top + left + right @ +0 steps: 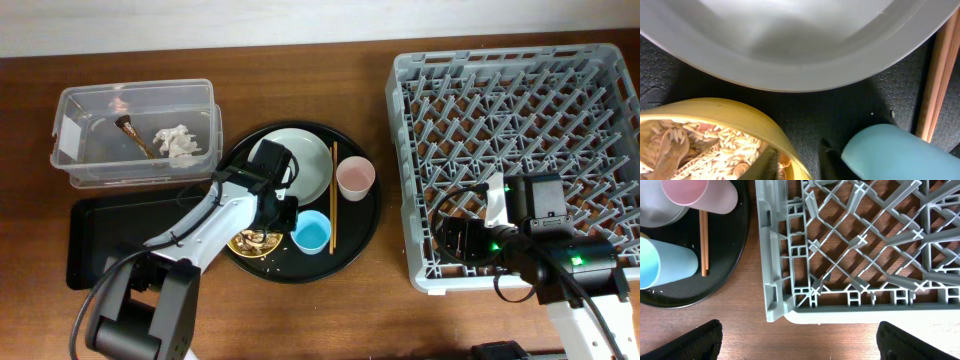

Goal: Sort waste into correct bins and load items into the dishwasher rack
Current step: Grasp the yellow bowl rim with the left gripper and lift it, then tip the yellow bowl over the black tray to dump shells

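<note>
The yellow bowl [250, 241] of beige food scraps [690, 145] sits on the round black tray beside the light blue cup [312, 232]. My left gripper [272, 222] straddles the bowl's rim [715, 107], one finger inside and one outside [797, 160], closing on it. The grey-green plate [300, 160], pink cup [355, 178] and chopsticks [333, 190] are on the same tray. The clear box [135, 95] holds the white tissue [178, 140] and the gold-brown wrapper [130, 128]. My right gripper [797, 342] is open and empty above the front left corner of the grey rack [520, 70].
The shallow black rectangular tray [95, 240] lies at the front left, under my left arm. The round black tray [360, 235] sits between the box and the rack. The rack's corner [775, 305] is close to the round tray's edge.
</note>
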